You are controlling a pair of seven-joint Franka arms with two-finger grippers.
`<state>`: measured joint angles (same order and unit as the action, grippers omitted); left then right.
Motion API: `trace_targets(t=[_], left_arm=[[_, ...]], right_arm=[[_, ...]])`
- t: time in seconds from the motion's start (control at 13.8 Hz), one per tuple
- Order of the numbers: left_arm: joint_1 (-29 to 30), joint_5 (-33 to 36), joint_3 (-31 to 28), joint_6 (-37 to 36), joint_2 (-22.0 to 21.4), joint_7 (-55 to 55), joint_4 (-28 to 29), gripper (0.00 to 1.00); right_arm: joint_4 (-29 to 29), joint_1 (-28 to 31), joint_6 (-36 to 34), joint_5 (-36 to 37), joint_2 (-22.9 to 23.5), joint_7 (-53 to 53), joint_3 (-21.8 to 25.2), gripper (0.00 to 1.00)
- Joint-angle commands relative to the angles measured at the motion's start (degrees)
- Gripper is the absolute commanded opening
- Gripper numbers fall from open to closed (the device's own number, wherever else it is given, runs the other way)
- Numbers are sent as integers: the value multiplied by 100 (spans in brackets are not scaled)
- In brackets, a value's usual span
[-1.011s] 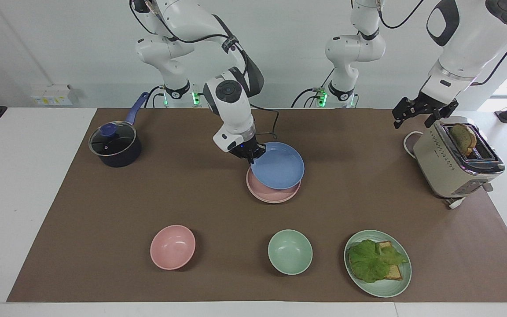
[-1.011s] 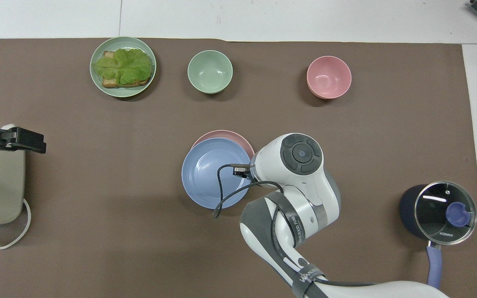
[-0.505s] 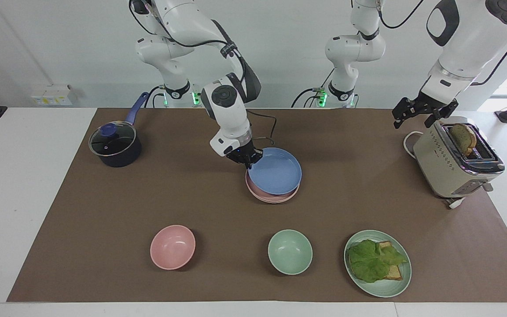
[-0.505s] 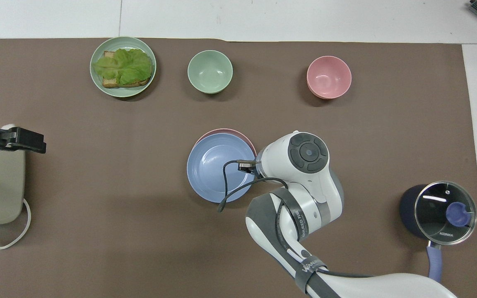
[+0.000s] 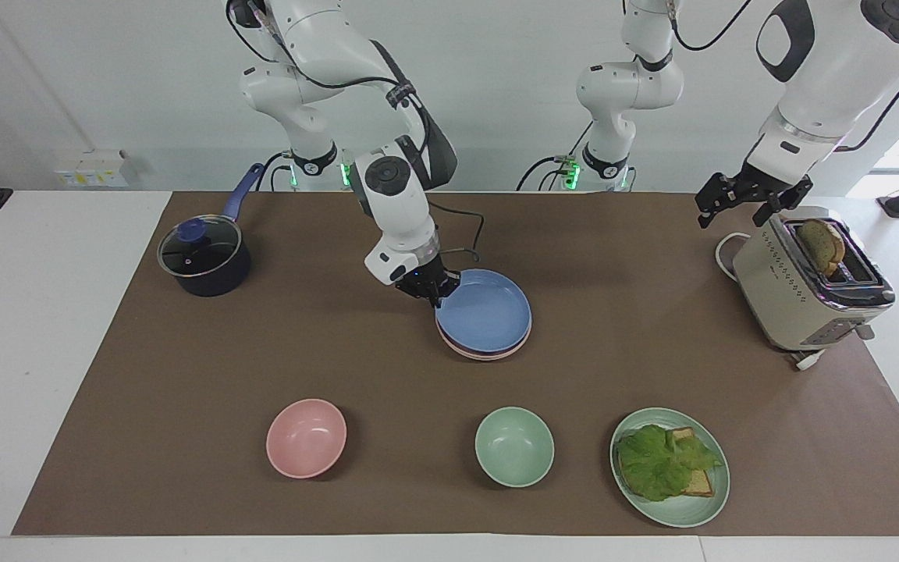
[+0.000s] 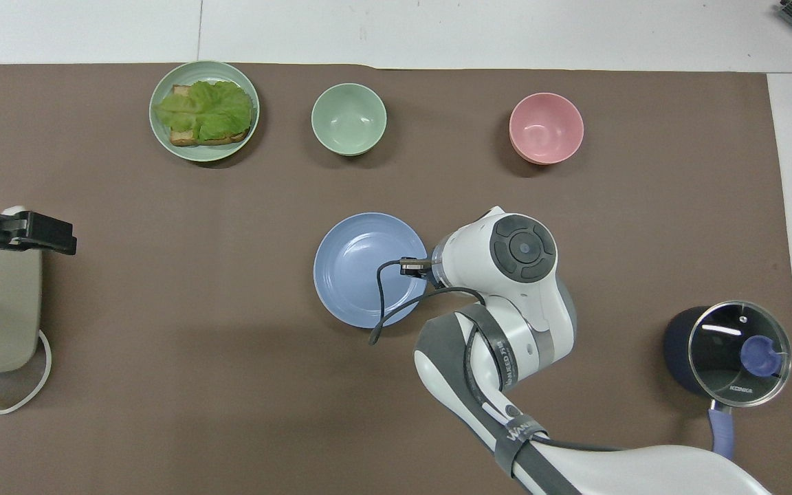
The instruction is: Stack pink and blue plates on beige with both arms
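The blue plate lies level right over the pink plate, of which only a thin rim shows below it in the facing view. From overhead the pink plate is covered entirely. My right gripper is shut on the blue plate's rim at the edge toward the pot. The beige plate is hidden under the stack. My left gripper hangs open and holds nothing, over the table beside the toaster, and that arm waits.
A dark pot with a glass lid stands toward the right arm's end. Farther from the robots stand a pink bowl, a green bowl and a green plate with lettuce and bread. Toast sticks out of the toaster.
The right gripper has lowered the blue plate and brought it level, squarely over the pink plate, which it now covers. The left arm has not moved.
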<state>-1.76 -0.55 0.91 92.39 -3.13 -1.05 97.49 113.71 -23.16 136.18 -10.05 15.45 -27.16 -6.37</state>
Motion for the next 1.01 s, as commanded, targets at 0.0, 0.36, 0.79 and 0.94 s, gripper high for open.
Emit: trace_targets(t=[0.0, 0.36, 0.79, 0.94], left_arm=[[62, 73, 32, -107, -48, 17, -55, 100], [62, 73, 32, -107, -48, 17, -55, 100], [62, 73, 32, -107, -48, 17, -55, 100], [62, 73, 32, -107, -48, 17, -55, 100]], right_arm=[[-50, 49, 119, -120, 63, 255, -40, 0], [-24, 66, 128, -120, 107, 396, -31, 23], [-173, 180, -126, -15, 3, 379, 39, 100], [-331, 417, -486, 82, -199, 361, 48, 100]])
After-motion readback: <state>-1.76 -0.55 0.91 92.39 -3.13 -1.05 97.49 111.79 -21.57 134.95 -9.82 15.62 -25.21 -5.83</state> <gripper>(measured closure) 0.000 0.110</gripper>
